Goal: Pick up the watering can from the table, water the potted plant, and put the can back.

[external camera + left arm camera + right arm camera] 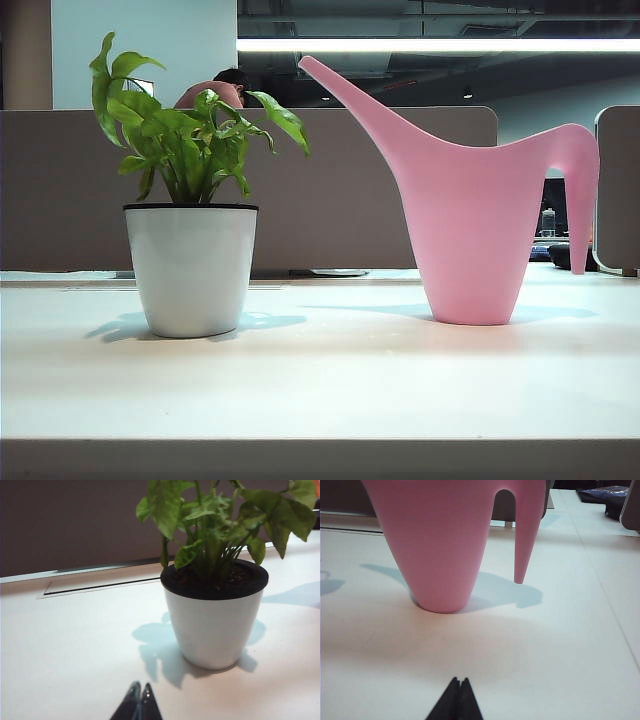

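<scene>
The pink watering can point(470, 215) stands upright on the off-white table point(320, 380), right of centre, its long spout slanting up to the left and its thin handle on the right. The potted plant point(190, 265), green leaves in a white pot with a black rim, stands to its left. Neither arm shows in the exterior view. In the left wrist view my left gripper point(140, 686) is shut and empty, short of the potted plant point(212, 625). In the right wrist view my right gripper point(459, 680) is shut and empty, well back from the watering can point(445, 545).
A grey partition point(330, 190) runs along the back of the table, with a narrow slot point(100, 586) in the tabletop in front of it. Dark objects point(615, 500) lie at the far right corner. A person's head point(228, 85) shows behind the partition.
</scene>
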Robot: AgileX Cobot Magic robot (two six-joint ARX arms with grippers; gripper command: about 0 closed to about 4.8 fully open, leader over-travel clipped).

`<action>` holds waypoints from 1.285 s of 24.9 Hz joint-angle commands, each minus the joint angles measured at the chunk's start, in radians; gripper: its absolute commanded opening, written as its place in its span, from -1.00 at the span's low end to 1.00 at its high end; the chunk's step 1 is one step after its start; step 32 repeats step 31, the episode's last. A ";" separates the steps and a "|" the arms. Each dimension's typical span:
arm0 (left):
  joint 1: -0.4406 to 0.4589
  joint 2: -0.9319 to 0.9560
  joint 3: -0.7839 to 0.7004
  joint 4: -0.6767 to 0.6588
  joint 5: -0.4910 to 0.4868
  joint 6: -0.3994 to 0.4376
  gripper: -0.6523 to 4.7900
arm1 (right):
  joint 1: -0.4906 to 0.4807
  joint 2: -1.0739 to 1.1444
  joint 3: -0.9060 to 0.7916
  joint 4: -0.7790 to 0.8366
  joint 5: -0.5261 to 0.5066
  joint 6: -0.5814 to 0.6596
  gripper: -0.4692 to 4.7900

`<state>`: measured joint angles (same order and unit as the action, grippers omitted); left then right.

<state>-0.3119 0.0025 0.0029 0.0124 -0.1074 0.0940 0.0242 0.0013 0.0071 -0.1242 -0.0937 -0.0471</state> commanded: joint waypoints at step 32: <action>0.037 0.000 0.003 0.010 -0.002 0.003 -0.78 | 0.072 -0.002 -0.006 0.164 0.141 -0.002 -0.84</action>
